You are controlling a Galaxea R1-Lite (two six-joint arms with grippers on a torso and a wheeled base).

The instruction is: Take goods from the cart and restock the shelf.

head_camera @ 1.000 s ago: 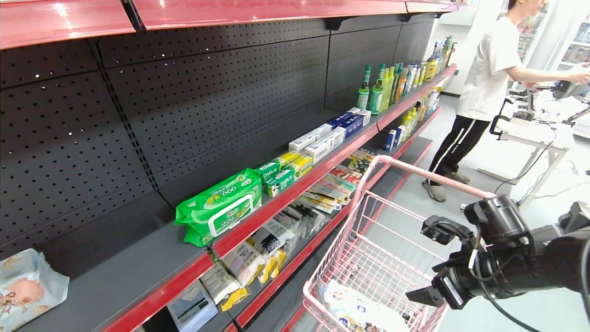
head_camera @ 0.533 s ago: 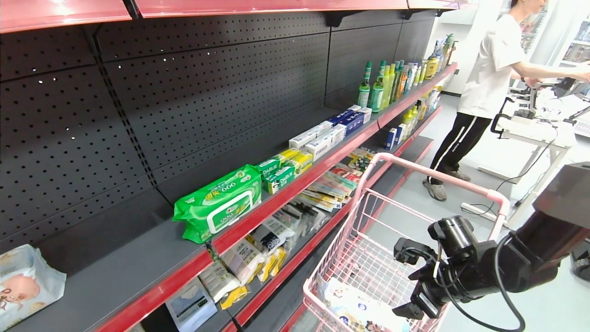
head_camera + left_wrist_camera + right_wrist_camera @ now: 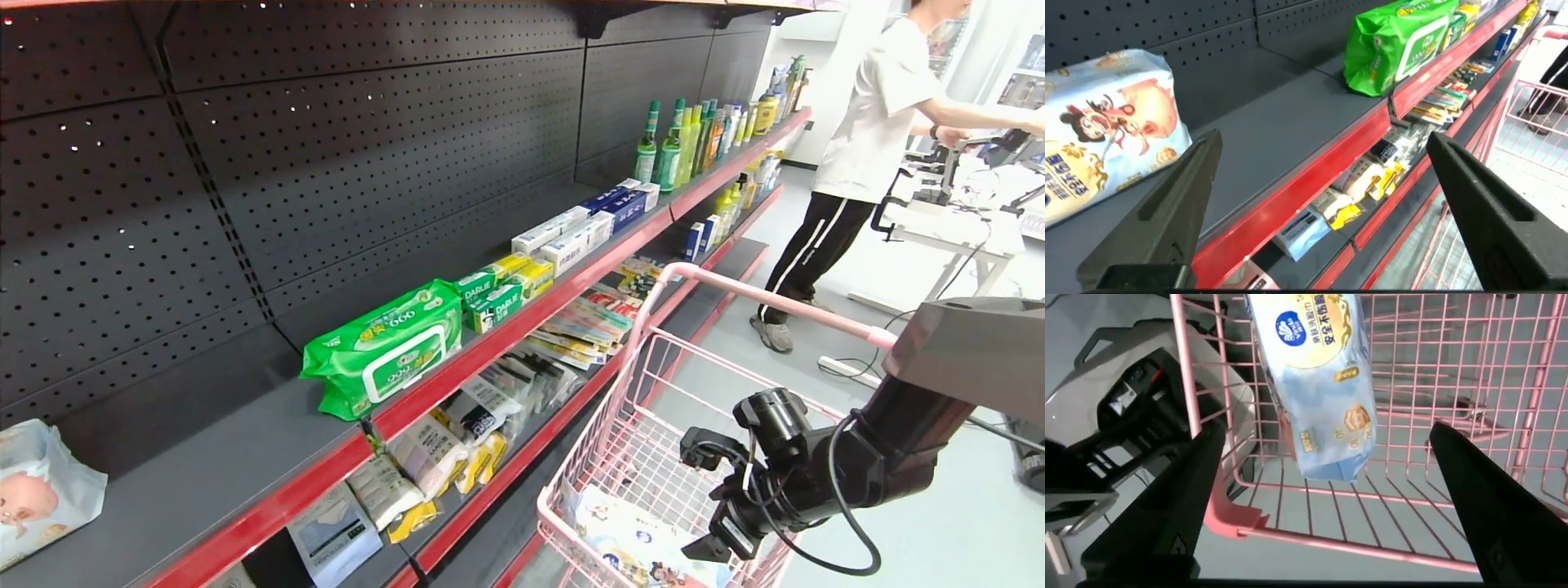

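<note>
Blue pack (image 3: 1319, 384) lies near cart (image 3: 1234, 521) edge beneath right hand (image 3: 1321, 433), wide open, apparently empty.

On the shelf (image 3: 245, 441), the green pack (image 3: 380, 351) carries large white figures and yellow characters on its front. The green and yellow boxes (image 3: 500, 298) just beside it have a white word in capital letters on the side. In the cart (image 3: 1229, 518), the light blue pack (image 3: 1319, 384) shows a round blue logo and lines of dark characters. The cartoon pack (image 3: 1102, 122) has dark characters low on its front. Other labels are too small to tell.
</note>
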